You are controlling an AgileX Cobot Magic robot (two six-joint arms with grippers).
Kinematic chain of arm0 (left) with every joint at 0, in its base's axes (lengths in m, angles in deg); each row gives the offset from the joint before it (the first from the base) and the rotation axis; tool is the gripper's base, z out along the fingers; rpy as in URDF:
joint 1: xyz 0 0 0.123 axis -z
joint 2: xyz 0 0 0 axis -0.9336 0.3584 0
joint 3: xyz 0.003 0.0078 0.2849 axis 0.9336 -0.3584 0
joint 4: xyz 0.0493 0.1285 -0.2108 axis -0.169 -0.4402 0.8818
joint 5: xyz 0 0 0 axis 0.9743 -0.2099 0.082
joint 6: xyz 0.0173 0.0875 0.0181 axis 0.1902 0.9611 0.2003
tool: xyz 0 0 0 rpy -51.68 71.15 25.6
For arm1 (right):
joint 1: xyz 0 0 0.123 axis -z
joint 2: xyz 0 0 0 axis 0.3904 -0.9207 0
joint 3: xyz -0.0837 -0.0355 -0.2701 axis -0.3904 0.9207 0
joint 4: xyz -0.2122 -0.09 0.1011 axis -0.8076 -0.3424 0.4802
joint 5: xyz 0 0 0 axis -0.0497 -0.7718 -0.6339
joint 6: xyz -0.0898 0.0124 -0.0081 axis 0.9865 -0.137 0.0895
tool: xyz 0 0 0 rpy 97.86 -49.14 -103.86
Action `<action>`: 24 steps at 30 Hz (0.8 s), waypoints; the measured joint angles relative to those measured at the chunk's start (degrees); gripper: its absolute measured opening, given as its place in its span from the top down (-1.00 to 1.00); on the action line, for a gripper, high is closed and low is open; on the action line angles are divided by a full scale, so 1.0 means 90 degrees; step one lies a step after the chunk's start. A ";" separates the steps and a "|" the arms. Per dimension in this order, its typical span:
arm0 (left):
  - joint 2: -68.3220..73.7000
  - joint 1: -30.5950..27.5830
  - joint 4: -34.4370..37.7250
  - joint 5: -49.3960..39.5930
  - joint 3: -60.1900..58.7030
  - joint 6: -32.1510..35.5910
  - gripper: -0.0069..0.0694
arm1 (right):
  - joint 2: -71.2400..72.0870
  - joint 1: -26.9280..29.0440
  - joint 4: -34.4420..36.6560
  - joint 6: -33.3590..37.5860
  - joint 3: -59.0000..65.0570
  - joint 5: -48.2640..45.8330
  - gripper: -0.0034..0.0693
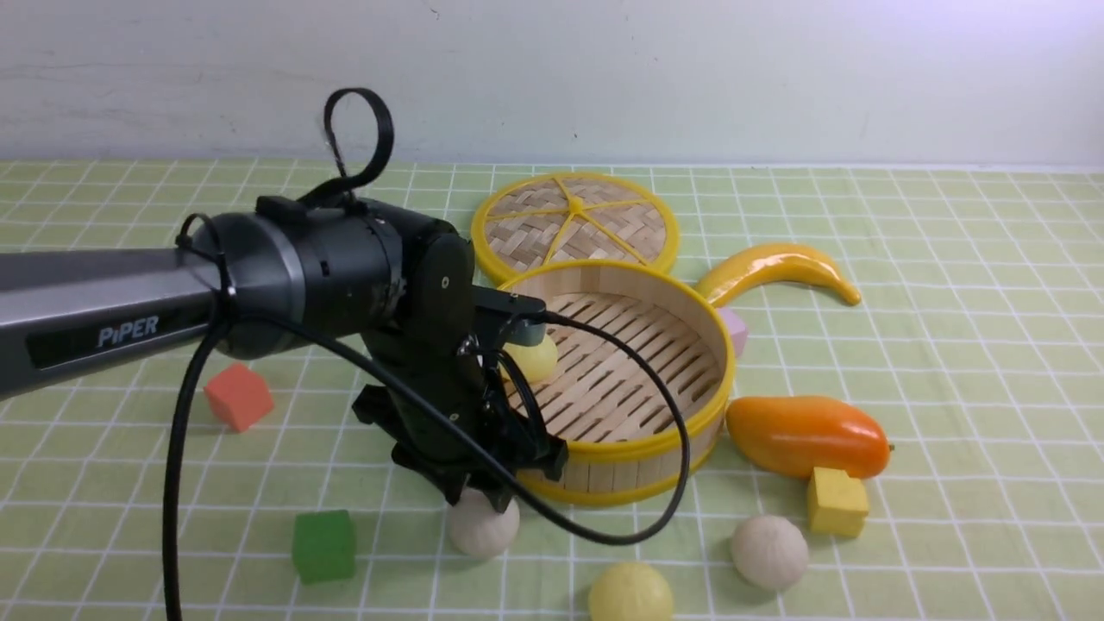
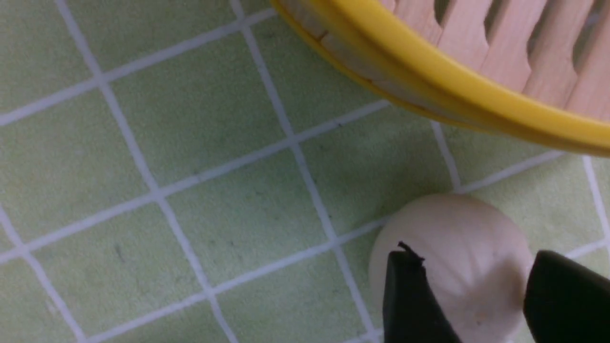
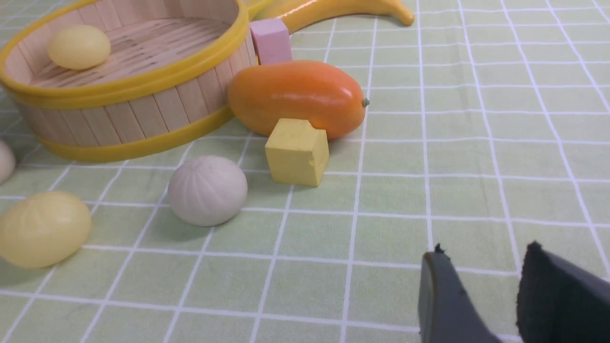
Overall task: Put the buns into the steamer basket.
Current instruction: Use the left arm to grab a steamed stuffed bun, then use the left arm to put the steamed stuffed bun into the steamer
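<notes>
"PiPER" in white is the only writing, on the left arm (image 1: 103, 332), which reaches in from the left edge of the desk (image 1: 992, 362). There are four cubes: a red cube (image 1: 238, 396) toward the left edge, a green cube (image 1: 323, 546) near the near edge, a pink cube (image 1: 735, 332) half hidden behind the right wall of the steamer basket (image 1: 621, 450), and a yellow cube (image 1: 837, 502) against the mango (image 1: 806, 435). There are four buns. An off-white bun (image 1: 483, 526) lies on the cloth just outside the basket's near-left wall, with the left end effector (image 2: 476, 305) over it, fingers apart; I cannot tell if they touch it. A pale yellow bun (image 1: 536, 358) sits inside the basket by its left wall. A second yellow bun (image 1: 630, 593) is at the near edge, and a second off-white bun (image 1: 769, 552) is just right of it. One lid (image 1: 575, 226) lies flat just behind the basket toward the far edge, and one banana (image 1: 780, 267) lies right of it. Open cloth runs from the mango to the right edge. The right end effector (image 3: 486, 276), seen only by its own wrist camera, hovers over bare cloth, fingers apart, gripping nothing
</notes>
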 joint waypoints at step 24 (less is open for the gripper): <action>-0.0234 0.0056 0.0668 0.0629 0.1072 0.0957 0.84 | 0.0000 0.0000 0.0000 0.0000 0.0000 0.0000 0.25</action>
